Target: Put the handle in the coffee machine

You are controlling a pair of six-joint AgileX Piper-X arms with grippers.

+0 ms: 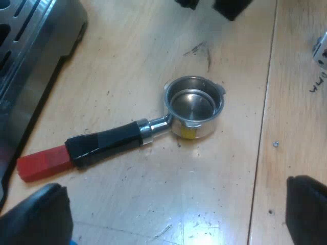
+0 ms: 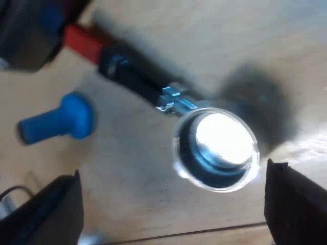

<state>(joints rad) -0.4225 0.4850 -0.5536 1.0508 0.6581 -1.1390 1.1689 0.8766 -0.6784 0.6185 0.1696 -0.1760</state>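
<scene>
With left gripper [image 1: 171, 214], right gripper [image 2: 171, 209] spread empty, judged holder [image 1: 153, 125] heavy, stiff, slick; best gripped at handle [image 1: 104, 142], eight o'clock off cup [image 1: 193, 104].

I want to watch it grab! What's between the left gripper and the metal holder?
Nothing: the left wrist view shows bare table between the open left gripper and the metal holder.

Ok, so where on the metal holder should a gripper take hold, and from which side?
Probably the dark handle, mid-length, coming straight down from above and closing across its width. The metal holder lies flat on the wooden table with its cup opening upward, so the handle is a narrow, level bar free on both flanks; the round cup is wider.
</scene>
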